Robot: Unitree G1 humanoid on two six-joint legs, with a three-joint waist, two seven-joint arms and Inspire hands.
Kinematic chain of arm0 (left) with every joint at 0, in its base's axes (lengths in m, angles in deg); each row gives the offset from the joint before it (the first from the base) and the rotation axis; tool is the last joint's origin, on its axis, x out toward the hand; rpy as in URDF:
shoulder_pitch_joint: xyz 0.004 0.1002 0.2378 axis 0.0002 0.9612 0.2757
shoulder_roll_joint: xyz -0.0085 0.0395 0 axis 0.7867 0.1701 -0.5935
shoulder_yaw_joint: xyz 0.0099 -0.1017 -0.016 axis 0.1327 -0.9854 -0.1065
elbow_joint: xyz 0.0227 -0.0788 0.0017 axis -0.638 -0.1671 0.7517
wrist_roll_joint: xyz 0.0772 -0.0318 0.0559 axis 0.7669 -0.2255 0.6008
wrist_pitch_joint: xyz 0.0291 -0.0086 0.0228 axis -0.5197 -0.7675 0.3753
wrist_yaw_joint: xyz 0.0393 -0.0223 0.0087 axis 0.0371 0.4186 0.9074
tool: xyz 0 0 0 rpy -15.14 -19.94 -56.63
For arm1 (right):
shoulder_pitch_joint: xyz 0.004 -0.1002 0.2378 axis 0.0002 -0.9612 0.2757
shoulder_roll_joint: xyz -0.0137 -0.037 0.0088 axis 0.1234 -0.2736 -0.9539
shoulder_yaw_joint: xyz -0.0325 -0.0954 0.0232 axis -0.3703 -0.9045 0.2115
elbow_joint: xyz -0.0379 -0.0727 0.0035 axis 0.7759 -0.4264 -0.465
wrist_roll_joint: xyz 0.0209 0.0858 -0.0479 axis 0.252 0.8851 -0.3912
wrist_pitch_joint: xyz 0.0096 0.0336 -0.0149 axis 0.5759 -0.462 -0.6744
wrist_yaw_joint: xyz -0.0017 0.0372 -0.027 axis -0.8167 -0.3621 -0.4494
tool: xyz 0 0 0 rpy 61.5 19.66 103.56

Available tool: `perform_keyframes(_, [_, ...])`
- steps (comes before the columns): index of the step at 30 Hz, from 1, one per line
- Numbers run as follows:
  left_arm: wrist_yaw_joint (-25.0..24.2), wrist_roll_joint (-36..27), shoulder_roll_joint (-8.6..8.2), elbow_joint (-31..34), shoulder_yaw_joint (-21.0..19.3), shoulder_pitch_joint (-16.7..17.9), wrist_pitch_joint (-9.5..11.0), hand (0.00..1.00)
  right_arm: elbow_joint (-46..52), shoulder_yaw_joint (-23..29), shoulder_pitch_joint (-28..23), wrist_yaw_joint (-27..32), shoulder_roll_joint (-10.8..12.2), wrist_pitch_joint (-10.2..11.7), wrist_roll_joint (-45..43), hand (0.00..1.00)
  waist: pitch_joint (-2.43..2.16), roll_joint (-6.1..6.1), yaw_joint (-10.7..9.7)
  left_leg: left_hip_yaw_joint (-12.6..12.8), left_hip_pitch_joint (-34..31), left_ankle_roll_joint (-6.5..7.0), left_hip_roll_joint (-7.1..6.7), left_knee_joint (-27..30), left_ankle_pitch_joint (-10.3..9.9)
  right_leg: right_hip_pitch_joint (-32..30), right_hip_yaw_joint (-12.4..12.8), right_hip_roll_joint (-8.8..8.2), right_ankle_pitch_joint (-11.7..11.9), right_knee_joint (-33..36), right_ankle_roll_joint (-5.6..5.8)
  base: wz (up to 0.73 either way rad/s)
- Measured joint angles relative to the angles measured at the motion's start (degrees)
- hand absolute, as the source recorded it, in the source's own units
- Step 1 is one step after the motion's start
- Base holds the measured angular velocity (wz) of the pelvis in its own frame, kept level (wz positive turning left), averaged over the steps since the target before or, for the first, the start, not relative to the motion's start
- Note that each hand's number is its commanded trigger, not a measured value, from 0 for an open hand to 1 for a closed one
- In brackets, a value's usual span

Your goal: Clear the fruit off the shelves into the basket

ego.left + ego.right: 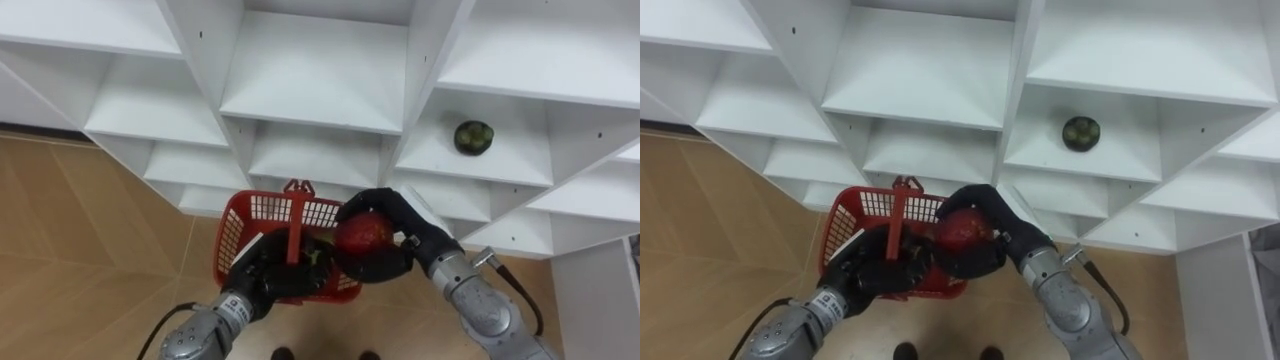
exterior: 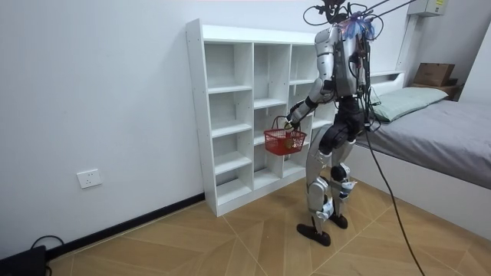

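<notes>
My left hand (image 1: 268, 275) is shut on the handle of a red plastic basket (image 1: 262, 222), held in front of the white closet (image 1: 320, 90). My right hand (image 1: 385, 232) is shut on a red apple (image 1: 362, 235), right over the basket's right rim. Something dark and greenish lies low in the basket beside the handle; what it is I cannot tell. A dark green fruit (image 1: 473, 136) sits on a shelf in the right column, above and to the right of my right hand. In the room view I stand facing the closet with the basket (image 2: 285, 140) at waist height.
The closet's (image 1: 940, 90) other compartments hold nothing. A wooden floor (image 1: 70, 230) lies to my left. In the room view a bed (image 2: 445, 130) stands close behind me at the room view's right, and a wall socket (image 2: 89, 179) is at the room view's left.
</notes>
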Motion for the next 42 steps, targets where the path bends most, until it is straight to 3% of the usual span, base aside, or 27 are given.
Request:
perform_keyframes(6, [-0.7,-2.3,0.17,0.5,0.1,0.1,0.0,1.00,0.1,0.0,0.0,-0.6,-0.4,0.0,4.6,1.00,-0.01,-0.01,-0.1,0.0,0.0,0.00,-0.04,0.0,0.0,-0.1,0.1,-0.03,0.0,0.1,0.00,0.00])
perform_keyframes(14, [-1.0,-4.5,1.77,4.8,0.6,1.4,0.0,1.00,3.4,0.1,-0.2,-2.4,-2.2,-0.3,8.3,1.00,-0.03,-0.02,-1.2,0.2,-0.2,0.01,-0.16,0.2,0.0,-0.7,0.1,-0.35,-0.2,1.0,-0.04,-0.02])
perform_keyframes(15, [-1.0,-4.7,1.76,4.8,0.6,1.4,0.0,1.00,3.5,0.1,-0.2,-2.4,-2.2,-0.3,8.3,0.74,-0.03,-0.02,-1.2,0.2,-0.2,0.01,-0.16,0.3,0.0,-0.7,0.1,-0.36,-0.3,1.1,-0.05,0.00])
perform_keyframes(16, [-1.1,-5.6,1.76,4.8,0.7,1.4,0.0,1.00,3.7,0.1,-0.2,-2.4,-2.2,-0.3,8.3,0.56,-0.03,-0.02,-1.3,0.2,-0.2,0.01,-0.15,0.4,0.0,-0.7,0.1,-0.39,-0.3,1.2,-0.05,0.00])
perform_keyframes(17, [-1.2,-5.9,1.76,4.8,0.7,1.4,0.0,1.00,3.8,0.1,-0.2,-2.4,-2.2,-0.3,8.3,0.11,-0.03,-0.03,-1.4,0.2,-0.2,0.01,-0.16,0.5,0.0,-0.7,0.1,-0.43,-0.3,1.3,-0.08,0.00])
perform_keyframes(18, [-1.2,-5.9,1.76,4.8,0.7,1.4,0.0,1.00,3.8,0.1,-0.2,-2.4,-2.2,-0.3,8.3,0.00,-0.04,-0.03,-1.4,0.2,-0.2,0.02,-0.16,0.5,0.0,-0.8,0.1,-0.47,-0.4,1.5,-0.10,0.00])
perform_keyframes(42, [-1.8,-6.1,1.80,4.8,1.2,1.6,-1.7,1.00,3.8,0.0,-0.1,-1.7,-2.4,-0.3,13.0,0.00,-0.08,0.01,-1.2,0.2,0.1,0.03,-0.17,1.0,0.0,-0.8,0.0,-0.64,-0.7,2.7,-0.25,0.00])
